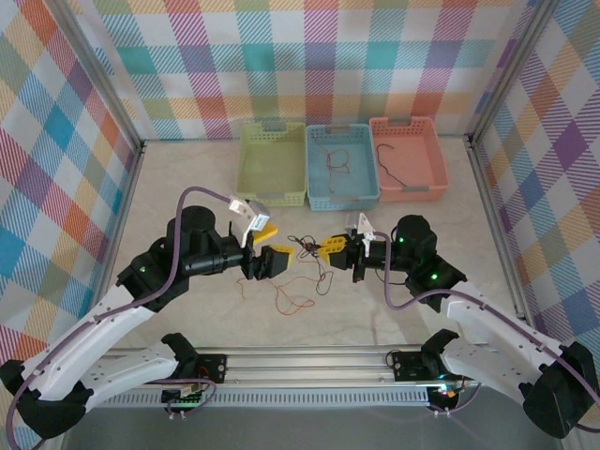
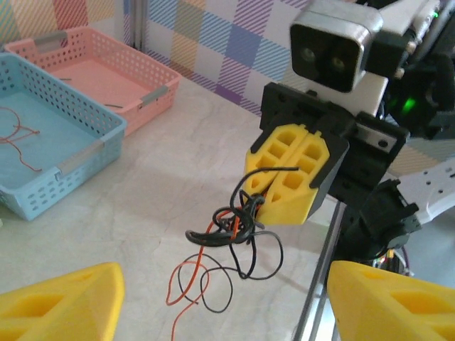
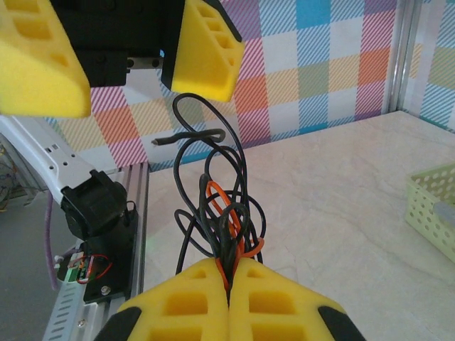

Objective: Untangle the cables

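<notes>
Right gripper [image 3: 229, 295], jaws closed on the tangled cables [image 3: 226, 213] hanging at mid-table; left gripper [image 1: 273, 240], jaws wide, facing it, just apart. Bare tabletop [image 1: 183, 183] separates both from baskets [image 1: 342, 200] along the far edge.

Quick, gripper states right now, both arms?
Left gripper: open, holding nothing.
Right gripper: shut on the cables.

Cables [image 3: 226, 227] thin, smooth-sheathed, faintly glossy; right pincer [image 3: 229, 275] matt yellow hollow-celled plastic; bench [image 1: 187, 183] smooth, marble-veined, low sheen; blue basket [image 1: 343, 200] perforated plastic.
</notes>
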{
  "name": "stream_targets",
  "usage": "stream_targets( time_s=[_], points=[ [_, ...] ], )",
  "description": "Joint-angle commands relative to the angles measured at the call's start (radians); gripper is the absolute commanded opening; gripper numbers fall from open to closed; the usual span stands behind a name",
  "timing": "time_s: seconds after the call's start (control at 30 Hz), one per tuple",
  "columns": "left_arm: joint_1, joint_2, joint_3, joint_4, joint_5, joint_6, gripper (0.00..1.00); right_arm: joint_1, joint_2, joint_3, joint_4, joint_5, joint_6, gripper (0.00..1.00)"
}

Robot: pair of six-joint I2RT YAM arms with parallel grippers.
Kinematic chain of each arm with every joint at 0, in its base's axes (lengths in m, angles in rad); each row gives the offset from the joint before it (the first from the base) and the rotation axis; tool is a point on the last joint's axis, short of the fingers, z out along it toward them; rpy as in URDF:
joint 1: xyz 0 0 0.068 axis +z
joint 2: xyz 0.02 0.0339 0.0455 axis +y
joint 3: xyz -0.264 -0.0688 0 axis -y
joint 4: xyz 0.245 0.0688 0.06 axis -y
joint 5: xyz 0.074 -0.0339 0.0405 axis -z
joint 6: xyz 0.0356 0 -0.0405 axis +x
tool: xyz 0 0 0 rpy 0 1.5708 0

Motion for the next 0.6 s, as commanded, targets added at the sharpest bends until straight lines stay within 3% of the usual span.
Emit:
stream_targets(
  time_s=[0.0, 0.4, 0.57],
  points=[
    [-0.005, -0.051, -0.085, 0.125, 0.017, 0.121, 0.75, 0.001, -0.015, 0.029, -0.009, -0.036, 0.016, 0.03],
    [-0.014, 0.061, -0.091, 0.300, -0.055, 0.090, 0.67, 0.001, -0.005, 0.028, 0.003, -0.061, 0.028, 0.03],
    [-0.014, 0.063, -0.110, 0.347, -0.119, 0.068, 0.55, 0.001, -0.001, 0.027, 0.008, -0.070, 0.031, 0.03]
  ],
)
